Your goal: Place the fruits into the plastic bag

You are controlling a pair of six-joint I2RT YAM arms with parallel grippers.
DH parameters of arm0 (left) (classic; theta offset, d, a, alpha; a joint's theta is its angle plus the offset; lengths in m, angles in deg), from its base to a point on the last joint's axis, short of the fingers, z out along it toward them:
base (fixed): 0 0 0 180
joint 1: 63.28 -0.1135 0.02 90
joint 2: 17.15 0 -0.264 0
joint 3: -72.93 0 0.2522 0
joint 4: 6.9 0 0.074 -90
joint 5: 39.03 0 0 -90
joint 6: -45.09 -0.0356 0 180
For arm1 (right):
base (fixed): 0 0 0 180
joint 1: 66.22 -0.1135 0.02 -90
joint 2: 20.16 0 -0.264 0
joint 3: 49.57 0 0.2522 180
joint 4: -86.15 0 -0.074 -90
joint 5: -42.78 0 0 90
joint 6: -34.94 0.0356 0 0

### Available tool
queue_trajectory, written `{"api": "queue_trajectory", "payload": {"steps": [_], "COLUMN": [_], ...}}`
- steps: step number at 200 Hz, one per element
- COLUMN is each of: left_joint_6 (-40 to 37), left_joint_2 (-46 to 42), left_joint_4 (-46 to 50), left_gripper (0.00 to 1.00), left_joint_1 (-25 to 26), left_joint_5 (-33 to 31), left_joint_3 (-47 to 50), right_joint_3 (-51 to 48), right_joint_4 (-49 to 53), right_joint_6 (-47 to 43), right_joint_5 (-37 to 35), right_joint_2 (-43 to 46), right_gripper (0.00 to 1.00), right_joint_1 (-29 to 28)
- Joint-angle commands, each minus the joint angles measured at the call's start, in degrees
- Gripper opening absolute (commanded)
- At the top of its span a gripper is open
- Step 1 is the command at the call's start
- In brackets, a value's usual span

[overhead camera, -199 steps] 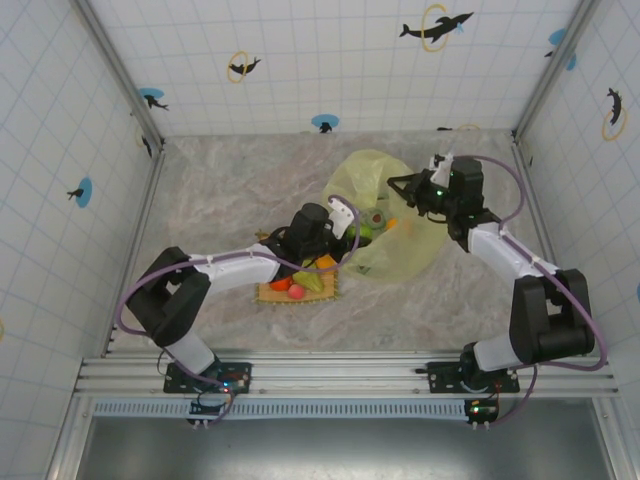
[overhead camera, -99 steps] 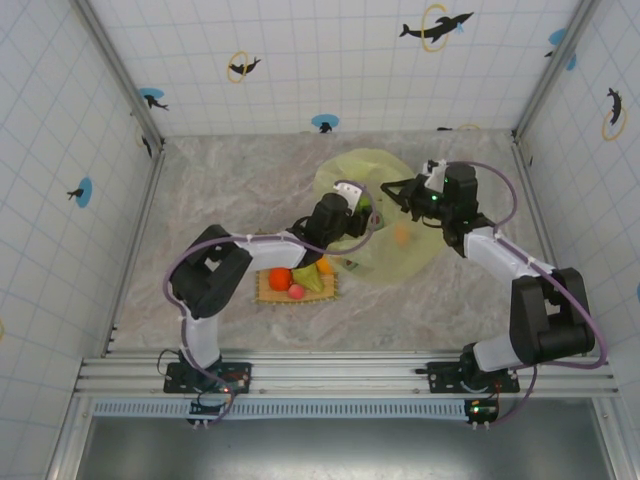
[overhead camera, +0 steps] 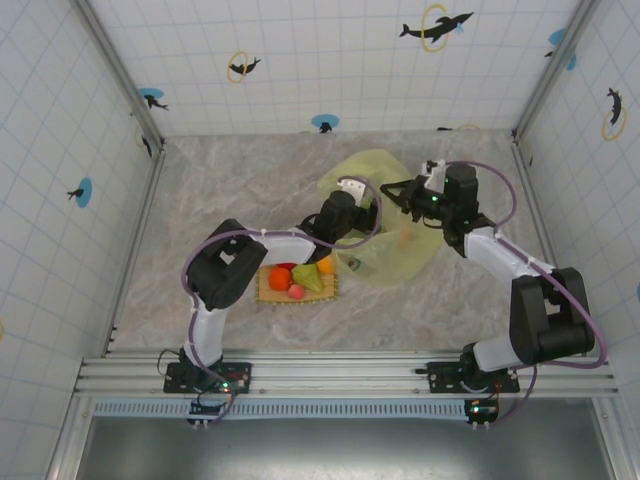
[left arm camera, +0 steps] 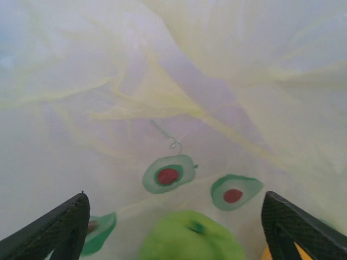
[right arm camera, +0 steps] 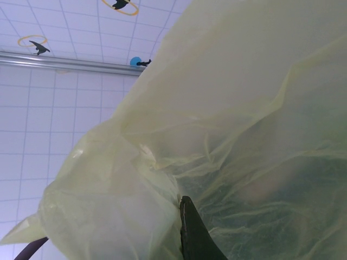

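- The left gripper [left arm camera: 173,201] has moved off the mat [overhead camera: 268,292] and into the plastic bag [overhead camera: 398,252].
- Its jaws have opened wider.
- The green apple [left arm camera: 191,239] now sits between them, let go.

Lab enclosure: tiled walls [overhead camera: 300,70], aluminium rail [overhead camera: 340,372]

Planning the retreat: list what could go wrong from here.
The open left claw sits inside the plastic bag with the green apple loose between its fingers; backing out could snag the thin film. The right claw grips the bag's edge; a slip could collapse the mouth while fruits wait on the mat.
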Motion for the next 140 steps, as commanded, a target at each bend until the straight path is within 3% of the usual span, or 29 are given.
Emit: {"api": "queue_trajectory", "payload": {"steps": [1,30,97,140], "left_joint_6": [-0.6,-0.8,-0.3,-1.1], "left_joint_2": [-3.8,-6.7,-16.7,-22.5], "left_joint_4": [0.3,2.2,8.3,11.8], "left_gripper": [0.86,0.86,0.83,0.83], "left_joint_1": [0.3,0.3,0.3,0.2], "left_joint_5": [3.1,6.4,20.3,24.7], "left_joint_3": [1.1,2.3,9.2,14.5], "right_joint_3": [-0.7,-0.6,-0.2,-0.1], "right_joint_4": [-1.7,-1.3,-2.7,-5.0], "right_joint_6": [-0.6,-1.1,-0.8,0.4], "right_joint_5": [0.8,0.6,-2.2,-3.9], "right_joint_2": [-0.8,-1.1,-3.9,-5.4], "right_gripper": [0.0,0.0,0.0,0.0], "right_joint_1": [0.5,1.4,3.6,3.7]}}
